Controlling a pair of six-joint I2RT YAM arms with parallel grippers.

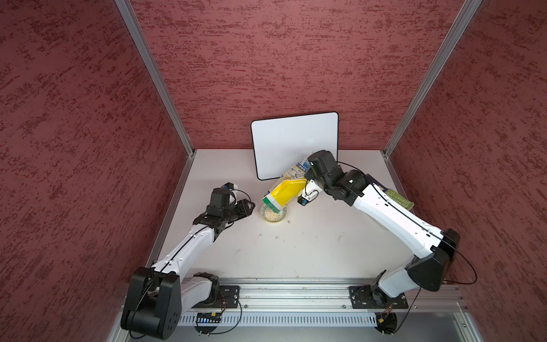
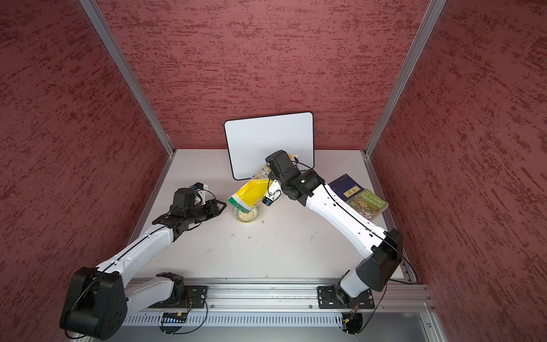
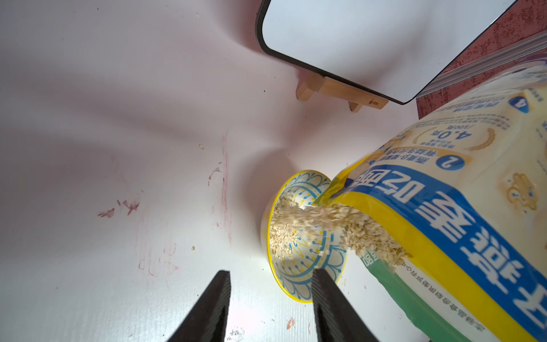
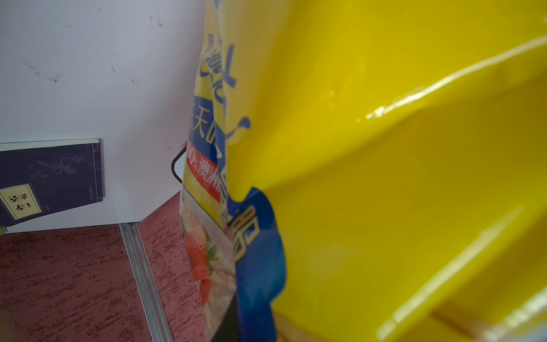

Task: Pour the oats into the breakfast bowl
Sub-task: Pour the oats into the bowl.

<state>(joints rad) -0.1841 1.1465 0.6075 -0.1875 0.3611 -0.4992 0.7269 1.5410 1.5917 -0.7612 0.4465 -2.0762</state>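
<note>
Oats [image 3: 325,217] are streaming from the yellow pouch [image 3: 444,213] into the breakfast bowl [image 3: 296,285], and you see that only in the left wrist view. A pale, flaky run leaves the pouch mouth and lands on a heap covering part of the bowl's blue pattern.

In both top views the flow is too small to make out, but you do get the layout. The pouch [image 1: 285,192] hangs tilted above the table [image 1: 296,254]. Its green-and-white mouth strip is lowest, right over the bowl [image 1: 283,218], which stands near the table's middle.

The right gripper [image 1: 302,179] meets the raised rear end of the pouch, in front of the whiteboard [image 1: 296,142]. Its fingers are mostly hidden in every view, and the right wrist view is mostly filled by the pouch [image 4: 384,177]. You have to judge the grip from the pouch being held aloft: the gripper looks closed on it.

The left gripper [image 3: 271,271] has its jaws partly open with nothing between them, low and just beside the bowl. From the wrist, one fingertip [image 3: 321,281] overlaps the rim, but you cannot tell whether it touches.

The wooden stand [image 3: 340,91] under the whiteboard shows only from the left wrist. The green book [image 2: 367,204] and purple book [image 2: 344,185] lie by the table's right edge, partly under the right arm. The purple book also appears in the right wrist view [image 4: 50,177].
</note>
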